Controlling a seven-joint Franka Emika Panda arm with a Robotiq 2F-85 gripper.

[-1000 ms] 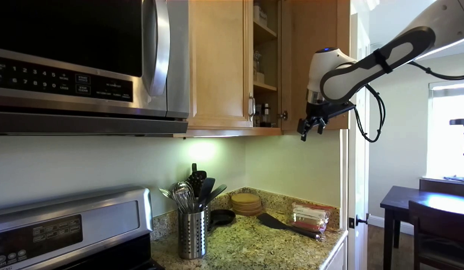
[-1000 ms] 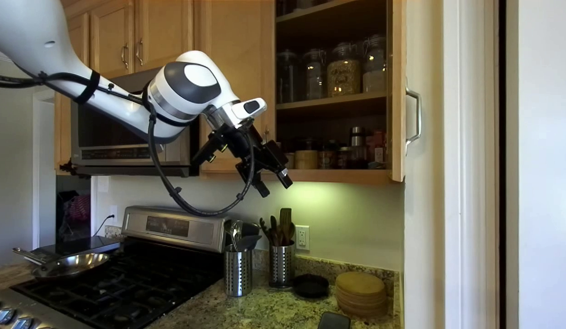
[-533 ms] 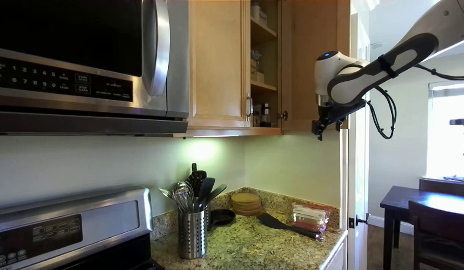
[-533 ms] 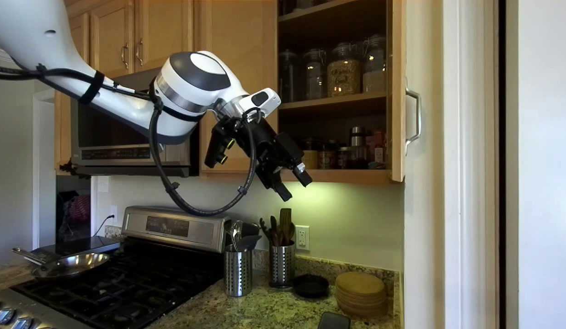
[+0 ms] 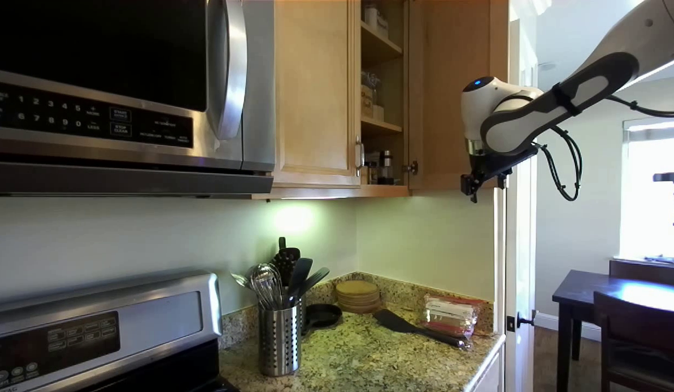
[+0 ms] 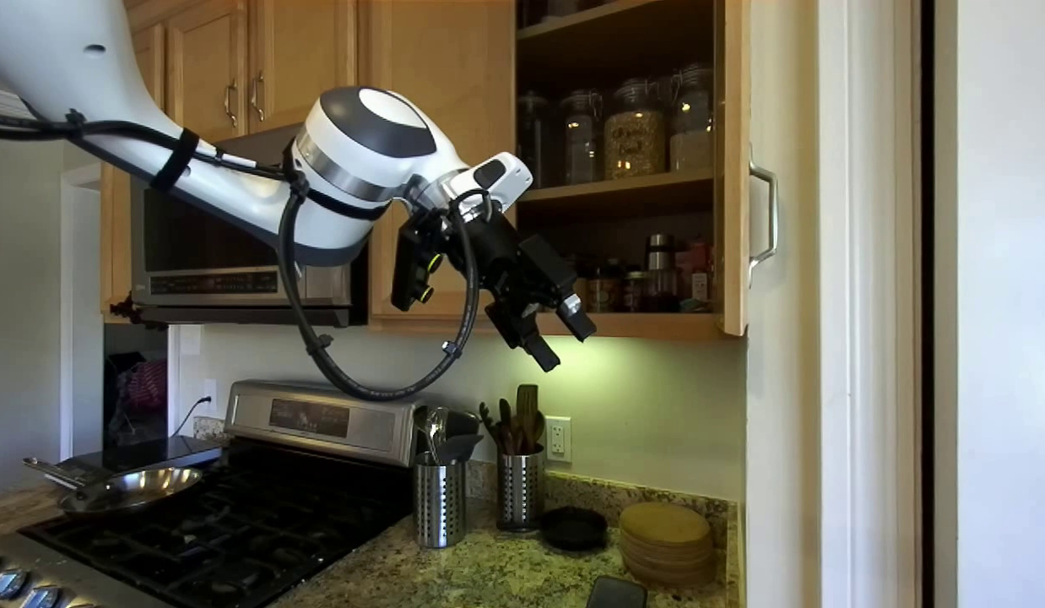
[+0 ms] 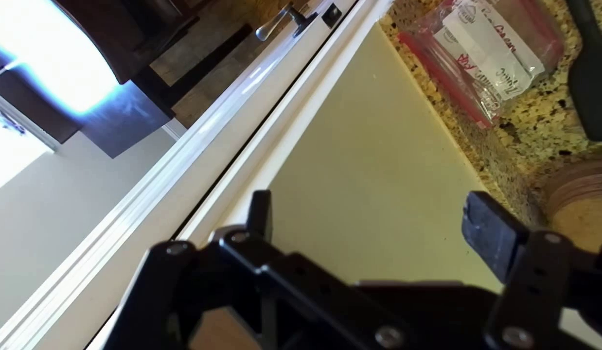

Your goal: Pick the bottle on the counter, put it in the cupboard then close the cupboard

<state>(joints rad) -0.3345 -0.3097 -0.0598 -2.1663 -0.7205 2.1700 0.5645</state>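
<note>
The cupboard stands open. In an exterior view, its left door (image 5: 318, 92) shows its handle, and its right door (image 5: 451, 98) its inner face. Another exterior view shows the open shelves (image 6: 615, 186) and the right door edge-on (image 6: 733, 169). The bottom shelf holds several small jars (image 6: 607, 291); I cannot tell whether one is the bottle. No bottle shows on the visible granite counter (image 5: 364, 359). My gripper (image 6: 566, 344) is open and empty in front of the cupboard's lower edge, also in an exterior view (image 5: 485, 188) and the wrist view (image 7: 374, 221).
Metal utensil holders (image 5: 280, 340) stand near the stove (image 6: 193, 523). A stack of round boards (image 6: 664, 545), a black spatula (image 5: 397, 324) and a plastic packet (image 5: 451, 316) lie on the counter. The microwave (image 5: 97, 60) hangs left of the cupboard.
The arm and open gripper have moved to the right in both exterior views. The left cupboard door has swung slightly; in an exterior view a little more of the shelves shows.
</note>
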